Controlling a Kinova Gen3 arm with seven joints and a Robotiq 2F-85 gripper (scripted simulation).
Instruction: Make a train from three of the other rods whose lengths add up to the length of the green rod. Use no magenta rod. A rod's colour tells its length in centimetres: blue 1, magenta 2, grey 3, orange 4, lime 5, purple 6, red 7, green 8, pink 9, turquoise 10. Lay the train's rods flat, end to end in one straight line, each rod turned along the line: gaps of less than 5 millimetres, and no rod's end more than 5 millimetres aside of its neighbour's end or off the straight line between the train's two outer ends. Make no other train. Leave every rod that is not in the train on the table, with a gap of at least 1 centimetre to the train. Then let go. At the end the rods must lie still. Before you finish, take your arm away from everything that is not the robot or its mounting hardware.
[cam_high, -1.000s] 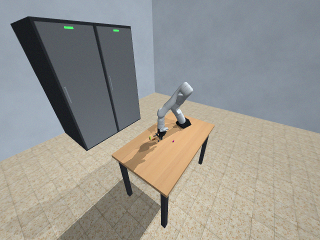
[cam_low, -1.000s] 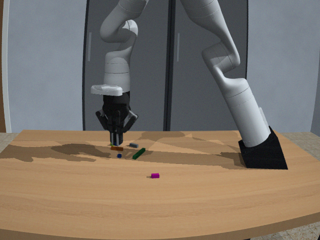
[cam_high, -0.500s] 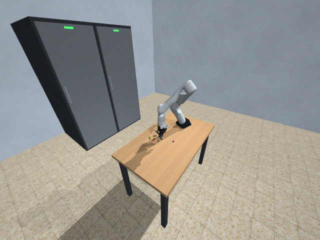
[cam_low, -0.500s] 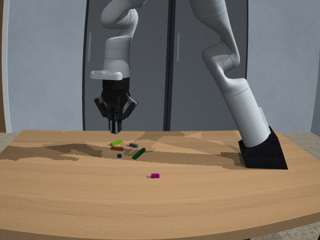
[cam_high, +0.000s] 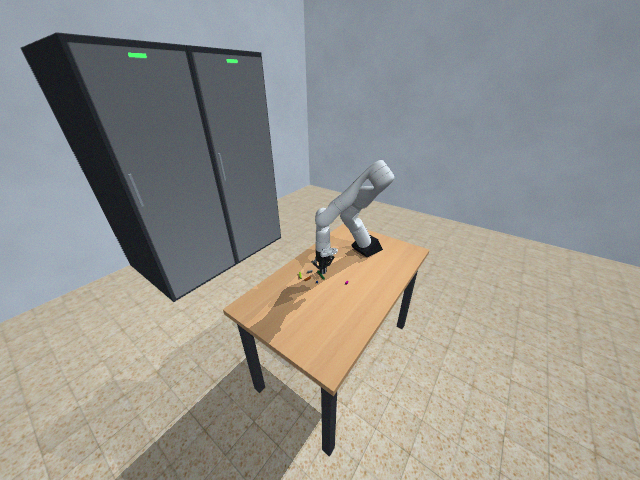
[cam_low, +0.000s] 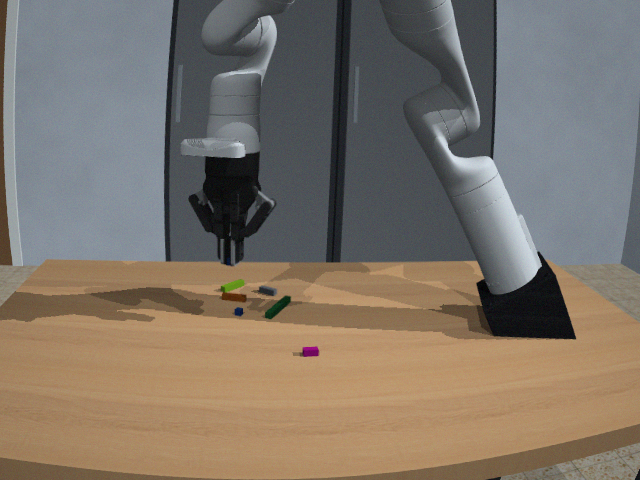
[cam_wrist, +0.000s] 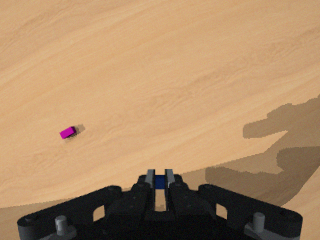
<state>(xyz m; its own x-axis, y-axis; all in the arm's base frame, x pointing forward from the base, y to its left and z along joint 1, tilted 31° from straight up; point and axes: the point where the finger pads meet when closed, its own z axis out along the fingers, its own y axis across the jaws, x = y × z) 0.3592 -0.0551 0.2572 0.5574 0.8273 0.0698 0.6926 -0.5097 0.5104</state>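
Smooth, wood-grained table top (cam_high: 330, 320) (cam_low: 320, 403) (cam_wrist: 150, 75).

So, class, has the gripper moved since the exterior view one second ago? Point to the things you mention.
Yes, up: the gripper (cam_high: 323, 271) (cam_low: 229, 262) (cam_wrist: 160, 179) had its fingertips well below the far edge of the table (cam_high: 336, 330) (cam_low: 320, 413) (cam_wrist: 150, 75); now they're nearly level.
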